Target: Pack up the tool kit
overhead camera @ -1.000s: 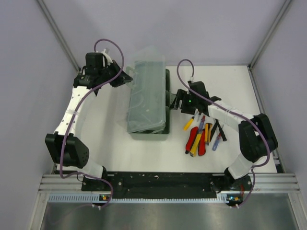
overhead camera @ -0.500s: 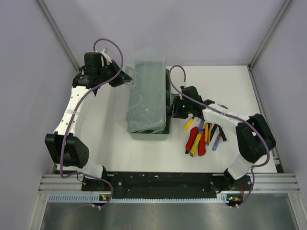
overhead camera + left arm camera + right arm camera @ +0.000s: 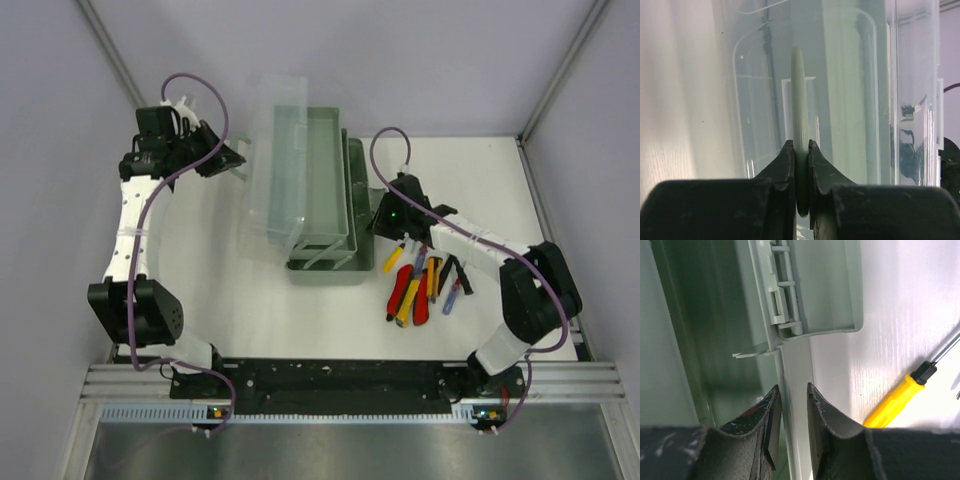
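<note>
- The box sits mid-table and stands open. We judge that opening it is the step in hand, with no tool packed yet.
- Its clear lid hangs out past the box's left side, tilted up.
- The tray appears raised off the base and shifted left, with its link arms showing at the box's near end.
- The left gripper is at the middle of the lid's left side. Its fingers are pressed together on a thin green tab at the lid, pinching it.
- The right gripper is at the box's right wall. Its fingers sit astride the rim with little room either side, and we cannot tell whether they bite it.
- The tools lie clustered just right of the box, showing red, yellow and blue handles.
- A yellow screwdriver lies nearest that right wall.
- Next, we think the right gripper should steady the base while the left carries the lid fully open. The right gripper can then let go and take that screwdriver by mid-handle.
</note>
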`<move>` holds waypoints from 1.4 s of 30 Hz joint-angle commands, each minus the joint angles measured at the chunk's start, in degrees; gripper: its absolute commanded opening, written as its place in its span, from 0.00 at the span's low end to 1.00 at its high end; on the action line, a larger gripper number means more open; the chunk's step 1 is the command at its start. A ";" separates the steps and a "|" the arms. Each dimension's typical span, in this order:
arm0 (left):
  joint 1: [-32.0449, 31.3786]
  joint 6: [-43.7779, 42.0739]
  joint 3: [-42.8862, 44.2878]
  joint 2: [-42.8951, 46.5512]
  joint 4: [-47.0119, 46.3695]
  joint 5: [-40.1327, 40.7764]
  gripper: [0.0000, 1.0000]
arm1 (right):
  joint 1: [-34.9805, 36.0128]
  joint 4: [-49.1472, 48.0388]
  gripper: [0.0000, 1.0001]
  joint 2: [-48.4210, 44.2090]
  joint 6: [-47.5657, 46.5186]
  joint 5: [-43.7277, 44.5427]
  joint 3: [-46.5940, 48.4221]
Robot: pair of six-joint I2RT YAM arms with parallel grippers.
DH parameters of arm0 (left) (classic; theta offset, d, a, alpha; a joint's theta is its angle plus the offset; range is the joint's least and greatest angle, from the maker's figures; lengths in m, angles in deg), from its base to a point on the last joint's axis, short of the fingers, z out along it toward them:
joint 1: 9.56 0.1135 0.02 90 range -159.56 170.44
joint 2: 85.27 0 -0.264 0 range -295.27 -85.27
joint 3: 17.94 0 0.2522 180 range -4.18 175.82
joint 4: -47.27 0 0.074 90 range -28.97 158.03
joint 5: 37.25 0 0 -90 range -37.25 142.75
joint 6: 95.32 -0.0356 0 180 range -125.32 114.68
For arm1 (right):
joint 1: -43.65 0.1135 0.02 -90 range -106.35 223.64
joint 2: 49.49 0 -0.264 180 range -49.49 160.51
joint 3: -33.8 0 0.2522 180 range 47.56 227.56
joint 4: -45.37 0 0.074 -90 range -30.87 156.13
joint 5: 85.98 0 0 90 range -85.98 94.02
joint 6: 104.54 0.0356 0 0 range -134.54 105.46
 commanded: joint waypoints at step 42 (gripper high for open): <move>12.40 -6.28 -24.83 1.14 -27.44 6.95 0.40 | -2.60 3.01 0.29 1.29 0.73 3.73 5.45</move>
